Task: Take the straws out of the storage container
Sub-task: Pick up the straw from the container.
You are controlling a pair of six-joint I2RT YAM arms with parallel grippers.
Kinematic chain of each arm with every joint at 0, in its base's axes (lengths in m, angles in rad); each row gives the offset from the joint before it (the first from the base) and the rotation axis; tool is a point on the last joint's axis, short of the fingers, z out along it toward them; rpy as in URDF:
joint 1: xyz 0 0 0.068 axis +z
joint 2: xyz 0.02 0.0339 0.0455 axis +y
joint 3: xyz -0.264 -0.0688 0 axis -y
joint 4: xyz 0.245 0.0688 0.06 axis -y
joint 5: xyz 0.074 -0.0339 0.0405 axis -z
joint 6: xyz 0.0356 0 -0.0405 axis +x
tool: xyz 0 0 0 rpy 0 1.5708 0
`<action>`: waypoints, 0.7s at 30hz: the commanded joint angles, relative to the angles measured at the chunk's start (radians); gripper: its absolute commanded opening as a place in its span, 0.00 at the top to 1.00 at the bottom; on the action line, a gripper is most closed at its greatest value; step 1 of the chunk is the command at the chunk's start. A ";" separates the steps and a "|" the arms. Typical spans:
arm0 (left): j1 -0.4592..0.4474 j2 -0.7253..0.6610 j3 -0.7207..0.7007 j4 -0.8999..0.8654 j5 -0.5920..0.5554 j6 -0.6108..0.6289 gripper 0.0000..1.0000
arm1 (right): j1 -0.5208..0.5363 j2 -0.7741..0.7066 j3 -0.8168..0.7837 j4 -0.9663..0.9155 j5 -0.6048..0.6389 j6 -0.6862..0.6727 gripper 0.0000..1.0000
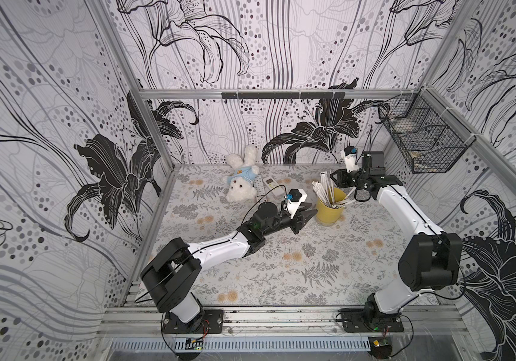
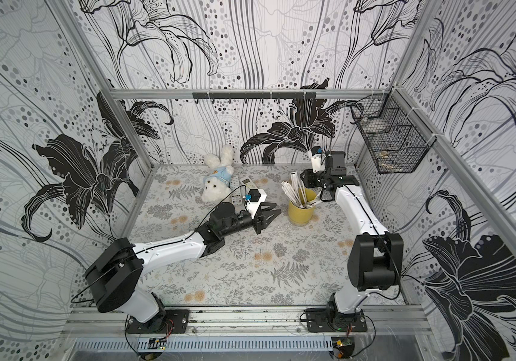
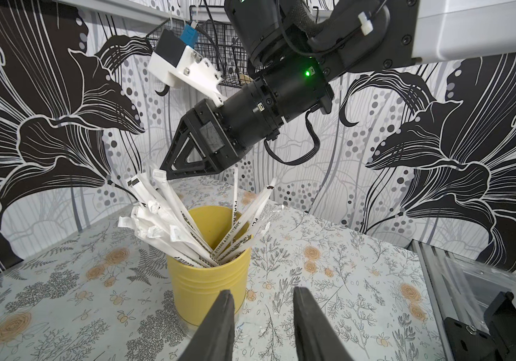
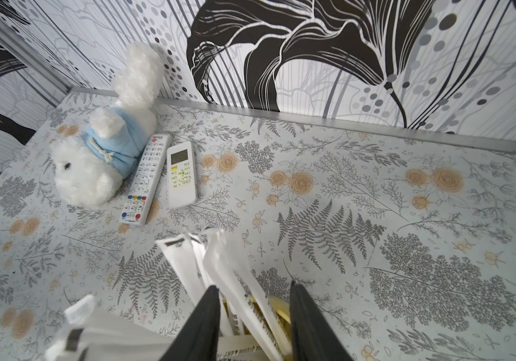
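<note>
The thin white paper-wrapped straws with dark print (image 3: 169, 223) all stand in the plain yellow cylindrical cup (image 3: 206, 281), bottoms together inside it and tops fanned out well above its rim. Their long axes run steeply up out of the cup. Most lean over the rim on the side toward the white plush toy in a blue top (image 4: 100, 156), and a few tip over the opposite rim.

The black right gripper (image 4: 253, 286) hangs just above the cup's mouth, level with the upper ends of the leaning bundle. Its fingers are spread, with straw tops rising in the gap between them, and nothing is pinched. It is the nearer tool to the straws, and I judge the pull should follow their tilt, up and away from the cup.

The black left gripper (image 3: 263, 290) hangs above the level of the cup's rim on the side away from the right arm, jaws apart and empty. Its tips do not touch the cup. From there it could come down to steady the cup.

Beyond the cup, beside the plush toy, lie two white remote controls (image 4: 162, 175).
</note>
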 commanded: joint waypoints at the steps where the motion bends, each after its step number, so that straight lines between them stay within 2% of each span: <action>1: 0.000 0.024 0.014 0.074 0.023 0.006 0.63 | 0.010 0.031 0.028 -0.004 0.021 -0.027 0.61; 6: 0.000 0.045 0.019 0.074 0.028 0.010 0.63 | 0.023 0.082 0.051 -0.012 0.032 -0.038 0.66; 11: 0.000 0.054 0.015 0.076 0.022 0.018 0.63 | 0.036 0.085 0.062 -0.025 0.068 -0.054 0.83; 16: 0.000 0.063 0.018 0.080 0.020 0.018 0.63 | 0.053 0.050 0.050 -0.022 0.128 -0.058 0.85; 21: 0.000 0.087 0.047 0.065 0.013 0.010 0.63 | 0.063 0.029 0.056 -0.033 0.158 -0.059 0.90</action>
